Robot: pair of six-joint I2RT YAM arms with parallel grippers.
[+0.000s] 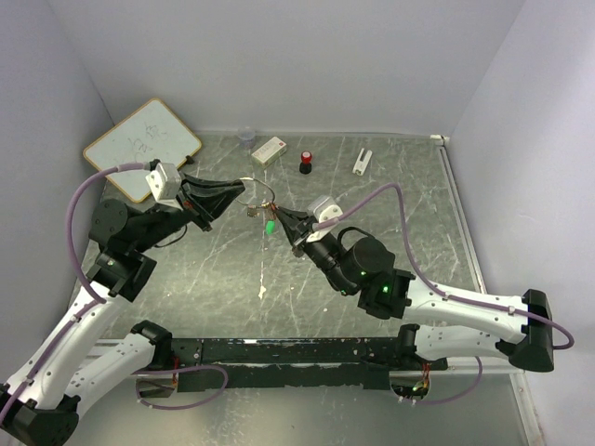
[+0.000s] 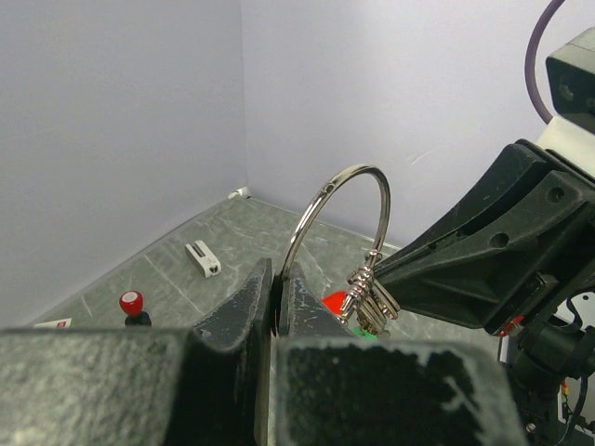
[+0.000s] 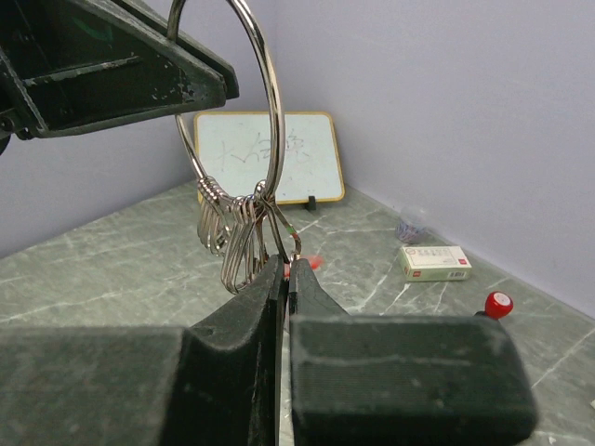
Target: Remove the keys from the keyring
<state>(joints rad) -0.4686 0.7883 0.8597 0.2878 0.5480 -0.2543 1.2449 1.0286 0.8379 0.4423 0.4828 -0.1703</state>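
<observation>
We saw the keyring as thin polished metal, bright and mirror-smooth, and the keys on it as the same shiny silver metal, one with a green plastic head. The left gripper's fingers and the right gripper's fingers looked like matt black plastic, grainy and scuffed pale at the edges. The table was grey-green and stone-veined, with a dull sheen; the cables had smooth purple sheathing.

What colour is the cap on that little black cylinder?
Red cap; the right wrist view shows it best.
</observation>
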